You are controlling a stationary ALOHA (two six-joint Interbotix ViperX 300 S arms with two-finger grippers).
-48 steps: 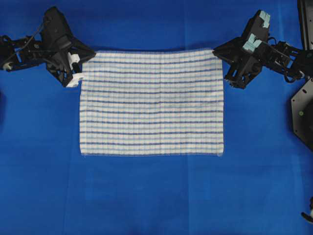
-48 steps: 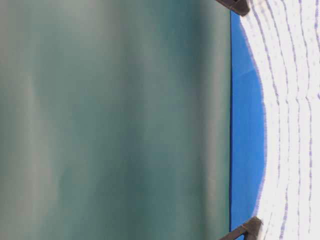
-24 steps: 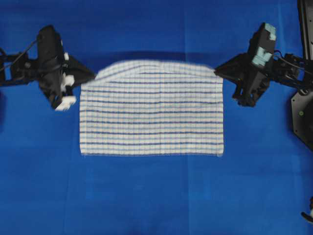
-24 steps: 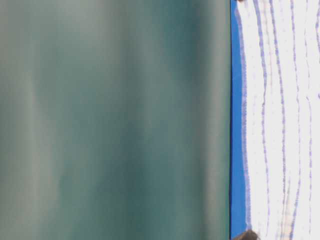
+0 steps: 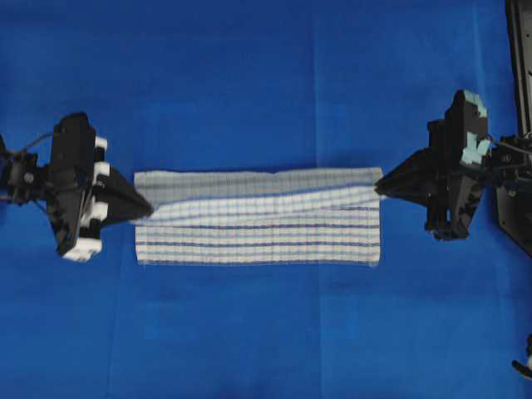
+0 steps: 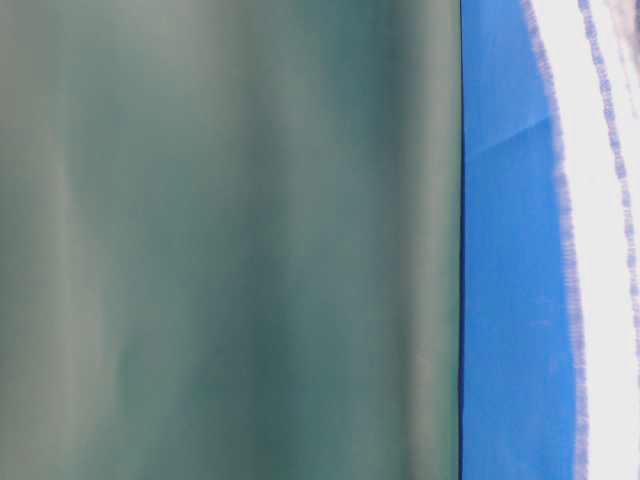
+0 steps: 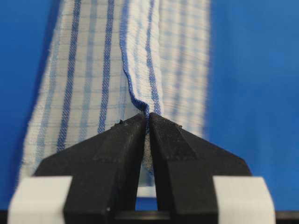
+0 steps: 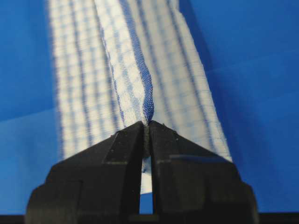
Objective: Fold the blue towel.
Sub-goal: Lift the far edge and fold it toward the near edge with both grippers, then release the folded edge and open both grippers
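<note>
Solid-blue sheeting covers the whole tabletop [image 5: 249, 332], and on it, near the middle of the overhead view, lies the rectangular white woven towel with thin light-blue and dark-blue stripes [image 5: 258, 237]. Its near strip rests flat on the sheet, while the far edge is lifted and carried over it, stretched between the two arms so that the shaded underside shows along the top. The left claw [image 7: 146, 122] is pinched tight on one corner of that lifted edge, the hem running straight into the narrow slit between its black fingers [image 7: 117, 154]. The right claw [image 8: 147, 128] is clamped in the same way on the opposite corner, at the towel's other short side. So the towel hangs between the claws, each one just outside a short edge, with the raised hem at about the middle of the flat part. To fold well, I judge both claws should travel toward the near edge at an even pace, keeping the hem taut and level so that no sag or twist forms. They should lower only once the carried hem lines up with the near hem and corners sit over corners, then let go together.
</note>
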